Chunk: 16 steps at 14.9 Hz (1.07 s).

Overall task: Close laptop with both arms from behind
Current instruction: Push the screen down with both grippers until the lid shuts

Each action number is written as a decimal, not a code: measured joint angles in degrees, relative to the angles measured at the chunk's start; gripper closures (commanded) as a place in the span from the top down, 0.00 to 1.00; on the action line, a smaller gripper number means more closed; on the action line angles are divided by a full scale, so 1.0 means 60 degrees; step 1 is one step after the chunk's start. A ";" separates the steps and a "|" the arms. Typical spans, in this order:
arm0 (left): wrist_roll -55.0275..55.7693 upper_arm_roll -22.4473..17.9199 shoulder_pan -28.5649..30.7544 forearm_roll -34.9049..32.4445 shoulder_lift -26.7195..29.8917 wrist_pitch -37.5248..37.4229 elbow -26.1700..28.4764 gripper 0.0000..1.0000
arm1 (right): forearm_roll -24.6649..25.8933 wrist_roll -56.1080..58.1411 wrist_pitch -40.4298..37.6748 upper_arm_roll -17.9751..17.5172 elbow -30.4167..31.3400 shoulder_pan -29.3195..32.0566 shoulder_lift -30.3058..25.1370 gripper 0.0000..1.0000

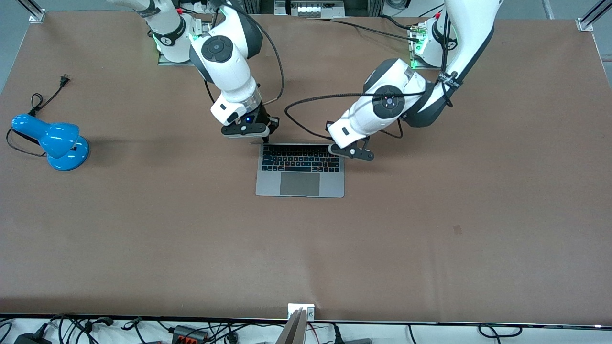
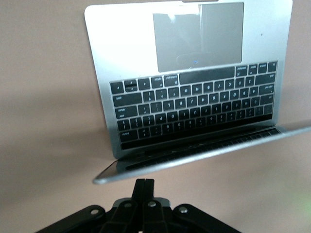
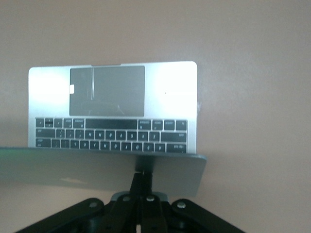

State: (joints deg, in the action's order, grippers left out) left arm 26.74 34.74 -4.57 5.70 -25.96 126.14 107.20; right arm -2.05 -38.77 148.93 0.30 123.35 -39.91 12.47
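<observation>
1. Laptop (image 1: 300, 169) lies open mid-worktop (image 1: 430, 239), nearest my camera.
2. Right gripper (image 1: 264, 138) and left gripper (image 1: 351, 152) sit at its lid's rear edge, jaws pinched together, holding nothing.
3. I judge the lid stiff, slippery, screen fragile: push its top corners.

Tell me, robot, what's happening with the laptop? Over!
Both grippers shut: left gripper and right gripper at the lid's top edge. Laptop open, lid upright. Blue lamp well clear, toward the right arm's end.
</observation>
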 measured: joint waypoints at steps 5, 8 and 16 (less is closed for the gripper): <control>0.0020 -0.0049 -0.0008 -0.0387 -0.0535 0.0001 -0.0478 0.00 | 0.0037 0.0000 0.0771 0.0004 -0.0134 0.0058 0.0673 0.00; 0.0076 -0.0051 -0.0018 -0.0733 -0.0852 0.0002 -0.0668 0.00 | 0.0038 0.0000 0.1055 0.0092 -0.0344 0.0070 0.1036 0.00; 0.0118 -0.0170 -0.0037 -0.1144 -0.1853 0.0210 -0.1424 0.00 | 0.0166 0.0000 0.1905 0.0304 -0.0831 0.0094 0.1985 0.00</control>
State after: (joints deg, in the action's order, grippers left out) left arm 27.45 33.72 -4.80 -1.17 -37.08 127.40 98.66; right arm -1.05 -38.77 160.35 2.12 118.36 -39.34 24.37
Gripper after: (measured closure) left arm 0.996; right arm 0.991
